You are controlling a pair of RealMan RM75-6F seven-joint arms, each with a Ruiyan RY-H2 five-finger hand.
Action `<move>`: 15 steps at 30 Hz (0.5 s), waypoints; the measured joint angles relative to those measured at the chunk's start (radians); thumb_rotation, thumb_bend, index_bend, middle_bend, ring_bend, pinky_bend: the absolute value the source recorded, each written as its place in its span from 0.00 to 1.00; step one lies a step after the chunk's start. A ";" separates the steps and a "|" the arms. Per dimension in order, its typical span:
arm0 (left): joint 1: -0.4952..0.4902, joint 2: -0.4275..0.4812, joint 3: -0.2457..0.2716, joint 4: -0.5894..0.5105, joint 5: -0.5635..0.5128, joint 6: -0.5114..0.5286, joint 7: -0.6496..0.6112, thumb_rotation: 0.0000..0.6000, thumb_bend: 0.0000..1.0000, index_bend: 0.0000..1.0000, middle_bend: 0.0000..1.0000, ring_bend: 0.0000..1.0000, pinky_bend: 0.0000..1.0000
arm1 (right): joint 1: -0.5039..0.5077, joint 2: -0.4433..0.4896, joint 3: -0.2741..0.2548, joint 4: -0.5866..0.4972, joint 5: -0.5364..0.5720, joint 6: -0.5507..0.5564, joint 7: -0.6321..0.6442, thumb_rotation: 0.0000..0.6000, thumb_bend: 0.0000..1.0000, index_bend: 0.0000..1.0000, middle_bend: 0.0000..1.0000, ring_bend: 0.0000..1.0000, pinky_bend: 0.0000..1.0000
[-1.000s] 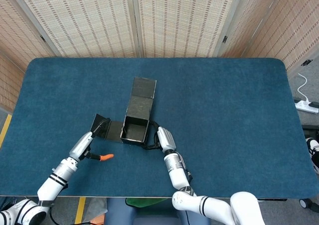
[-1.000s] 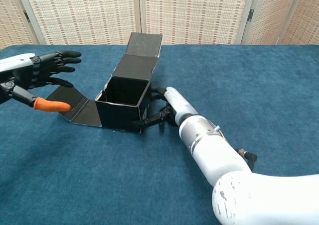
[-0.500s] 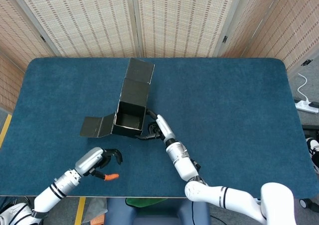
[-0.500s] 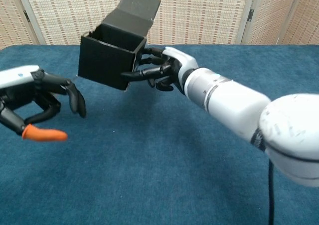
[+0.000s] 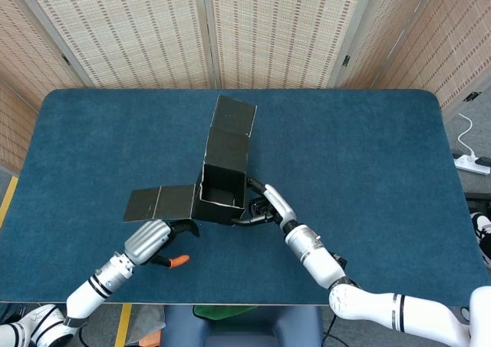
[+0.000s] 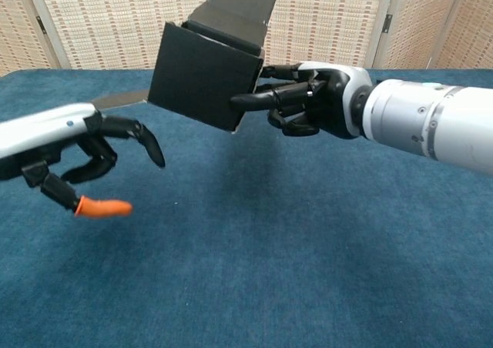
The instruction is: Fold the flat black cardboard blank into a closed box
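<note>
The black cardboard box [image 5: 224, 180] [image 6: 204, 75] is partly formed, an open-topped cube with a long lid panel [image 5: 233, 119] reaching to the far side and a flat side flap [image 5: 161, 202] sticking out to the left. My right hand [image 5: 265, 206] [image 6: 308, 99] grips the box's right wall and holds it lifted above the blue table [image 5: 368, 155]. My left hand [image 5: 157, 239] [image 6: 88, 159] hovers empty below and left of the box, fingers apart and curled, orange-tipped thumb [image 6: 102, 206] pointing right.
Woven screen panels [image 5: 207, 24] stand behind the table's far edge. A white power strip [image 5: 474, 163] lies on the floor at the right.
My right hand has raised the box higher. My left hand has moved a little to the right.
</note>
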 measured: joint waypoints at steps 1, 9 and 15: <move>0.009 -0.005 -0.012 0.008 -0.006 0.030 0.026 1.00 0.31 0.40 0.42 0.87 0.89 | -0.005 0.006 -0.008 -0.001 -0.007 -0.006 0.010 1.00 0.33 0.53 0.61 0.75 1.00; 0.037 -0.045 -0.080 0.097 0.015 0.200 0.107 1.00 0.36 0.39 0.42 0.87 0.89 | -0.024 0.013 -0.051 0.008 -0.073 -0.037 0.071 1.00 0.33 0.53 0.60 0.75 1.00; 0.008 -0.062 -0.085 0.146 0.087 0.243 0.151 1.00 0.36 0.39 0.42 0.87 0.89 | -0.027 0.006 -0.079 0.017 -0.125 -0.031 0.087 1.00 0.33 0.53 0.60 0.75 1.00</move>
